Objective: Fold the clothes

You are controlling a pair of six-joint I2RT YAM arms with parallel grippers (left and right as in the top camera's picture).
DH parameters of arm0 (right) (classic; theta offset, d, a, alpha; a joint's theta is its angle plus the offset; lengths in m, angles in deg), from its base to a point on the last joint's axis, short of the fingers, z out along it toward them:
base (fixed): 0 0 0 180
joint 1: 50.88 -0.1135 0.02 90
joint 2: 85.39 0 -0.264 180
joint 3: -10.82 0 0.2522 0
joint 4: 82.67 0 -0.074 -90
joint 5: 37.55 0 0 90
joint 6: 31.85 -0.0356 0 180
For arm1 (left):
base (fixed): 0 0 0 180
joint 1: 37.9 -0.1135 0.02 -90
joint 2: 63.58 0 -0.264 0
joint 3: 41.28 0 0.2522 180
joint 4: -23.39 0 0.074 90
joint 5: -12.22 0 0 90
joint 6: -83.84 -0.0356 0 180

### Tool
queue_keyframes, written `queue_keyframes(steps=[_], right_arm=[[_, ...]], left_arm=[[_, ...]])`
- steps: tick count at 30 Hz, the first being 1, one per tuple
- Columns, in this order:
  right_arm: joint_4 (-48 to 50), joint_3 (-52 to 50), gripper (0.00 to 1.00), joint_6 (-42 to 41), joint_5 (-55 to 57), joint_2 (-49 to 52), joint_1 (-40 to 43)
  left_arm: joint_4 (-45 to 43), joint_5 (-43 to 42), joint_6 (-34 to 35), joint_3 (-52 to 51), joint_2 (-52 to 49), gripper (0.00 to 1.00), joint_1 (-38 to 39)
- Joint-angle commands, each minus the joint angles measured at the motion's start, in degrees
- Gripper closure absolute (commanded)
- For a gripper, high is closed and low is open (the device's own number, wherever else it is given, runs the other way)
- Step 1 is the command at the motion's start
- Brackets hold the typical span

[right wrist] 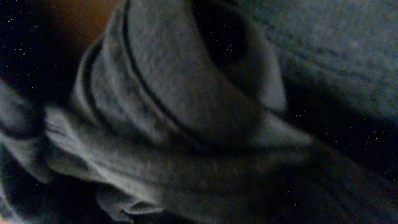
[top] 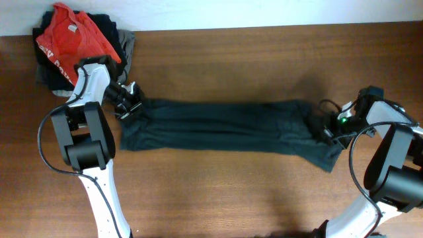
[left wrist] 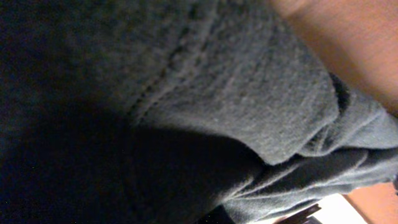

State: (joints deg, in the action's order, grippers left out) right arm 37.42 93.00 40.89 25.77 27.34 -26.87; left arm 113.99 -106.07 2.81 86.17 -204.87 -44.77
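Observation:
The clothes (top: 218, 125) are one dark charcoal garment, drawn out into a long, wrinkled band across the middle of the wooden table (top: 231, 198). My left gripper (top: 127, 104) is at its upper left end and my right gripper (top: 328, 129) is at its right end. Each appears shut on the cloth. The left wrist view is filled with bunched dark fabric (left wrist: 249, 93) right against the camera, with a strip of table at the right. The right wrist view shows only gathered folds (right wrist: 186, 93). The fingers are hidden in both wrist views.
A pile with a red T-shirt (top: 73, 33) on top of darker and grey garments (top: 125, 43) sits at the far left back corner, just behind my left arm. The table's back edge meets a white wall.

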Motion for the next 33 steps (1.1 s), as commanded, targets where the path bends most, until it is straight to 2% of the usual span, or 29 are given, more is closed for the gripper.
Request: queue_keyframes(steps=[1, 5, 10, 16, 17, 18, 21, 23, 24, 25, 26, 27, 28, 29, 33], right_arm=[[3.17, 2.75, 0.90, -2.82, 6.16, 1.16, 0.81], [2.45, 7.93, 0.88, -2.75, 6.54, 1.16, 0.83], [-6.10, 18.51, 0.87, -2.71, 9.20, 1.16, 0.81], [-21.64, 34.29, 0.85, 0.55, 11.39, 1.16, 0.76], [-23.91, 36.50, 0.81, 0.59, 11.50, 1.16, 0.76], [-26.03, 38.60, 0.72, 0.98, 11.47, 1.16, 0.76], [-30.84, 43.06, 0.30, 2.01, 11.50, 1.16, 0.76], [-32.17, 43.80, 0.19, 1.99, 11.41, 1.16, 0.74], [-32.59, 43.78, 0.17, 1.99, 11.26, 1.16, 0.72], [-33.14, 43.76, 0.17, 1.99, 10.99, 1.16, 0.70], [-33.57, 43.58, 0.17, 1.99, 10.82, 1.16, 0.59], [-33.92, 43.47, 0.17, 2.01, 10.82, 1.16, 0.37], [-34.27, 43.50, 0.17, 2.01, 10.82, 1.16, 0.17], [-34.53, 43.50, 0.18, 2.01, 10.80, 1.16, -0.22], [-34.69, 43.50, 0.16, 2.27, 10.80, 1.16, -2.45]], left_arm=[[-2.47, -2.64, 1.79, -0.37, -3.28, 0.99, -0.42], [-2.86, -3.45, 1.36, 0.02, -2.86, 0.99, -0.37], [-2.73, -2.21, -2.19, 0.04, 0.46, 1.00, -0.37], [-2.54, 9.66, -2.21, 0.04, 9.09, 1.00, -0.37], [-2.54, 11.85, -2.21, 0.04, 11.02, 0.99, -0.37], [-2.54, 13.38, -2.19, 0.04, 12.68, 1.00, -0.37], [-2.93, 16.17, -2.21, 0.04, 18.10, 0.99, -0.37], [-3.50, 16.92, -2.23, 0.04, 21.18, 0.98, -0.37], [-3.78, 17.68, -2.23, 0.04, 22.36, 0.93, -0.37], [-4.00, 18.82, -2.21, 0.04, 23.43, 0.84, -0.37], [-4.22, 20.41, -2.19, 0.04, 24.37, 0.54, -0.37], [-4.35, 21.86, -2.19, 0.04, 25.07, 0.19, -0.37], [-4.42, 23.21, -2.19, 0.04, 25.44, 0.05, -0.39], [-4.42, 24.68, -2.19, 0.04, 25.64, 0.02, -0.44], [-3.76, 26.18, -2.16, 0.02, 25.49, 0.01, -0.44]])
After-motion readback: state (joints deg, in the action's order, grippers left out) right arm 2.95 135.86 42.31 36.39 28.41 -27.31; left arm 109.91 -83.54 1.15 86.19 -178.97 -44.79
